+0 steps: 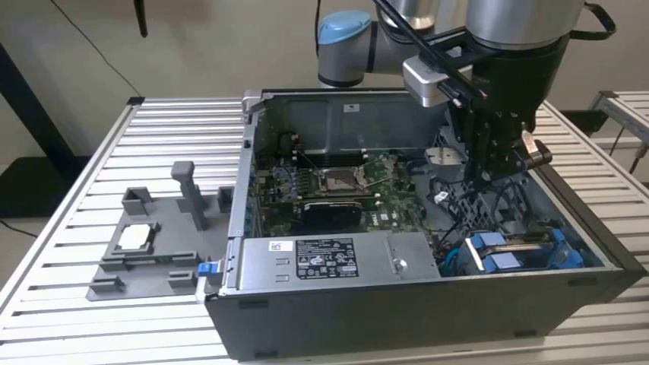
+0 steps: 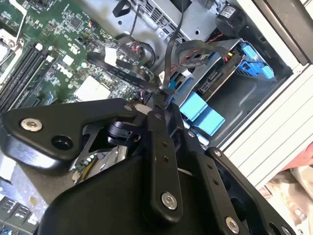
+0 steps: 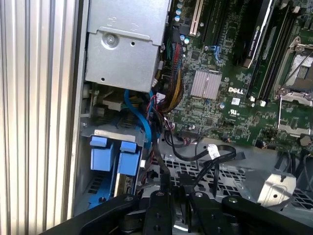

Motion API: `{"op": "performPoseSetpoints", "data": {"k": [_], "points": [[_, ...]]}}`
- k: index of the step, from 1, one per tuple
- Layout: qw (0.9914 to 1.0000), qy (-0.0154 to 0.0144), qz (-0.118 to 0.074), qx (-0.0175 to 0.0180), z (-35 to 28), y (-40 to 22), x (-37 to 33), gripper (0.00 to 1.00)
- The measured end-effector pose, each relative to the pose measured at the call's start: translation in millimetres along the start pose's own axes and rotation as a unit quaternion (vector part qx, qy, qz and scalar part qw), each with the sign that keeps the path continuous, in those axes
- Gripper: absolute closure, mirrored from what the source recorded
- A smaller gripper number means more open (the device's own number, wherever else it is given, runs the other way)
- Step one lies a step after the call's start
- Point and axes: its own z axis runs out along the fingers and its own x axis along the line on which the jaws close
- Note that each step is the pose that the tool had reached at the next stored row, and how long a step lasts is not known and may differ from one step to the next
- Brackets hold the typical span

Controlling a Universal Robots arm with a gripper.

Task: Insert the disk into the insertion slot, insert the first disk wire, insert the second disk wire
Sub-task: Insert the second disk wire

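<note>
The disk (image 1: 519,245), silver-grey in its blue carrier, lies seated in the insertion slot (image 2: 234,100) at the case corner on the exterior view's right. Its blue end tabs (image 3: 117,154) face the gripper, and its rear connector edge (image 2: 215,76) is visible. My gripper (image 1: 494,179) reaches down into the case just behind the disk. In both wrist views the black fingers (image 2: 159,127) come together at the tip. They pinch a black disk wire (image 2: 171,58) that ends in a small blue connector close to the disk. The same wire (image 3: 162,169) rises from between the fingertips.
The open computer case (image 1: 406,319) stands on a slatted metal table (image 1: 163,137). The grey power-supply box (image 1: 335,262) sits beside the drive bay and the motherboard (image 1: 335,186) lies behind it. Loose black and blue cables (image 3: 142,117) crowd the bay. A grey fixture (image 1: 152,243) stands left of the case.
</note>
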Motion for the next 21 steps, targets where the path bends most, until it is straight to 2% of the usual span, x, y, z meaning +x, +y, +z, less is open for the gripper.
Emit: {"op": "performPoseSetpoints", "data": {"k": [3, 4, 14, 15, 21], "points": [[1.0, 0.0003, 0.0, 0.0, -0.1, 0.0, 0.0, 0.8], [1.0, 0.0003, 0.0, 0.0, -0.1, 0.0, 0.0, 0.86], [1.0, 0.0002, -0.001, 0.0, -1.5, -0.2, 0.6, 0.84], [1.0, 0.0009, -0.001, -0.0002, -1.5, -0.3, 0.6, 0.78], [0.99998, 0.0048, -0.004, -0.001, 0.1, -0.3, 0.7, 0.78]]}}
